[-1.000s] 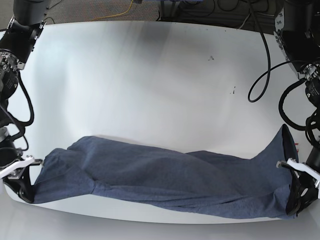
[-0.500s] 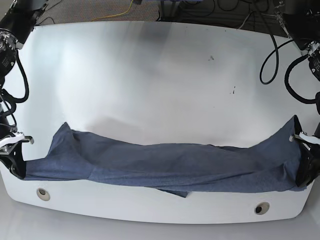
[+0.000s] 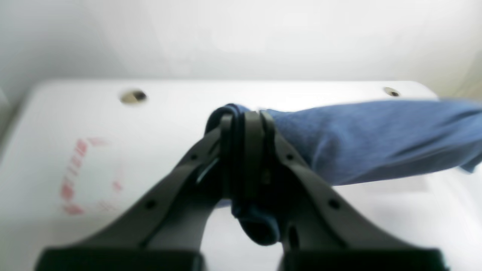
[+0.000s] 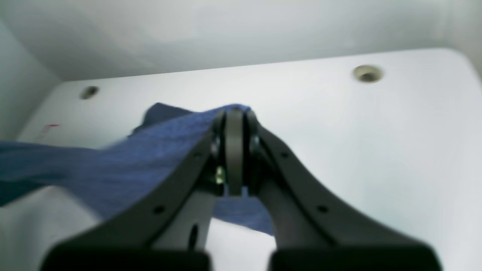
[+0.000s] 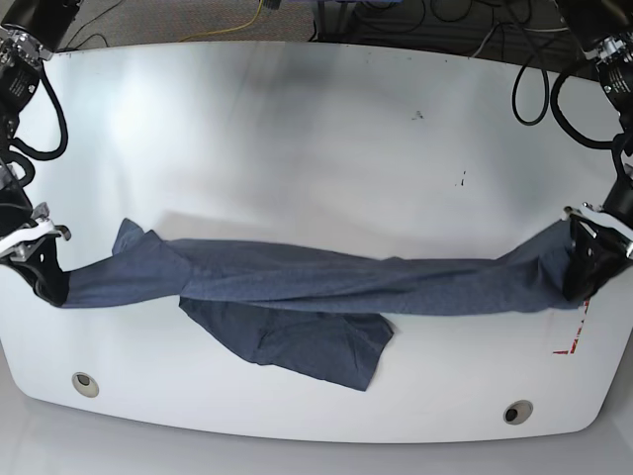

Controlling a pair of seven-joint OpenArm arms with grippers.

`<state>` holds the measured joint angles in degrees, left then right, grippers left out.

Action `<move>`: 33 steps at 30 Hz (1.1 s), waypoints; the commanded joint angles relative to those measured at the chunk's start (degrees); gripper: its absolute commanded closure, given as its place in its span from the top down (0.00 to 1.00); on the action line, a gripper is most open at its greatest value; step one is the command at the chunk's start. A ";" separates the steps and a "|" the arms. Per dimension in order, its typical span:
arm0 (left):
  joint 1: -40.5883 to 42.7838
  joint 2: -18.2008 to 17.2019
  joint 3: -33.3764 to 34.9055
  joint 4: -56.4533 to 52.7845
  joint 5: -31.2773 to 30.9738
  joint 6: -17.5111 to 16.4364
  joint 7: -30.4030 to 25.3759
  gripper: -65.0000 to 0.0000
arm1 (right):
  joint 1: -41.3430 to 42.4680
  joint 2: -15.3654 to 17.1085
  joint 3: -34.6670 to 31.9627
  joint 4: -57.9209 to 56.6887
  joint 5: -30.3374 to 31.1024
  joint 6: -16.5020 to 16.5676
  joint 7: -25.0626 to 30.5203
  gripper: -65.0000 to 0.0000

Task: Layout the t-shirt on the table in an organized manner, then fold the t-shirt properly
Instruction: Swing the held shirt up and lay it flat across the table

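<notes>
On the white table (image 5: pixel 316 148), our left gripper (image 5: pixel 584 259) and right gripper (image 5: pixel 45 267) each pinch an end of the t-shirt (image 5: pixel 326 287), stretched between them; we should keep it taut and lower evenly.

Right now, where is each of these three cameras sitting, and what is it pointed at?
Base: high above, looking down on the table, both arms at its sides.
Left wrist: behind the left gripper, shut on the t-shirt.
Right wrist: behind the right gripper, also clamping cloth.
Shared: all show the stretched t-shirt; both wrist views show grommet holes.
</notes>
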<state>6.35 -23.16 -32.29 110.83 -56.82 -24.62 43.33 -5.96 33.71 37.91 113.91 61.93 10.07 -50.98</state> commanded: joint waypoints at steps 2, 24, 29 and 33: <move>1.96 0.78 -0.19 0.78 -0.81 0.14 -1.62 0.00 | -1.82 -0.35 1.17 0.69 0.18 -0.18 1.79 0.00; 18.49 4.39 9.74 0.43 -0.55 0.14 -1.62 0.00 | -18.70 -6.33 4.68 0.77 7.39 -0.09 1.79 0.00; 21.12 4.30 10.45 0.43 -0.46 0.23 -1.62 0.00 | -21.34 -6.51 4.95 0.77 7.65 -0.09 1.79 0.00; 23.94 4.04 10.18 0.43 -0.46 0.23 -1.62 0.00 | -23.63 -6.51 5.12 0.77 7.74 -0.09 1.79 0.00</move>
<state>29.02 -18.02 -21.58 110.41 -56.10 -24.03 43.07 -28.64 26.06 42.39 113.80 68.47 9.45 -50.61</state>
